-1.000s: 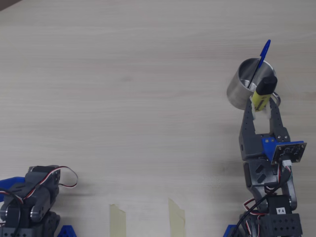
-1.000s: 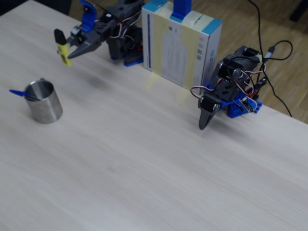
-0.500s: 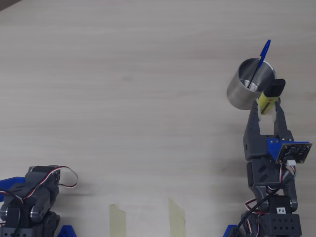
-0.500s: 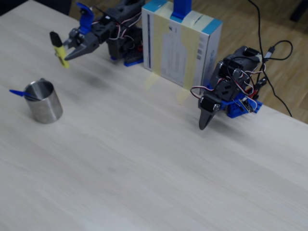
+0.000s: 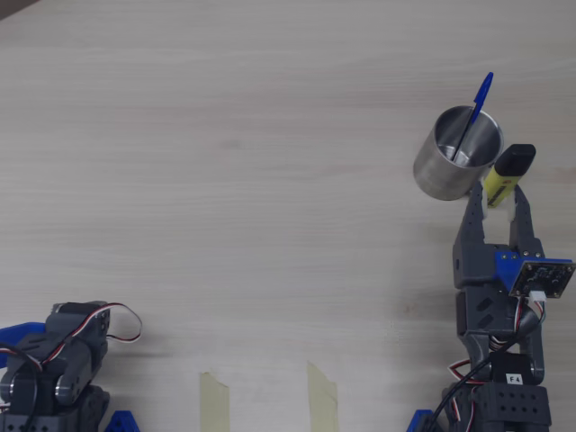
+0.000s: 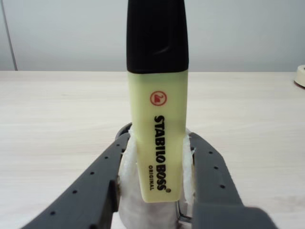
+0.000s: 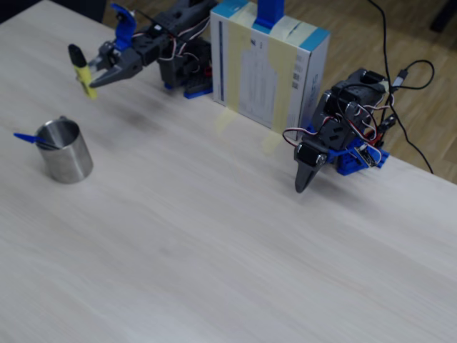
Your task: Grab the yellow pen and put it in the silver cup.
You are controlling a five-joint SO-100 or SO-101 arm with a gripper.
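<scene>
Clamped between the white-padded jaws of the gripper (image 6: 157,191), the yellow pen (image 6: 157,114) stands upright in the wrist view, black cap uppermost and its dark lettering running down the body, gripped near its lower end. Seen from overhead, the gripper (image 5: 498,205) carries the yellow pen (image 5: 507,174) just beyond its fingertips, with the silver cup (image 5: 456,166) ahead of the tool and off to the left of the pen, the cap lying beside the rim rather than over the opening. That is a change: a second ago the pen overlapped the cup's near rim, and the arm has since swung it to the right in the overhead view, keeping it at roughly the same height, as the fixed view suggests, where the pen (image 7: 83,72) hangs well above the table (image 7: 214,236) and up-frame of the cup (image 7: 64,151). For the task this reads as a realignment and not a release; the drop has not yet been made, and the pen would need to come back over the mouth before the jaws part. A thin blue ballpoint (image 5: 472,117) already leans inside the cup. A second arm (image 7: 335,139) sits idle further along the table beside a cardboard box (image 7: 268,68).
</scene>
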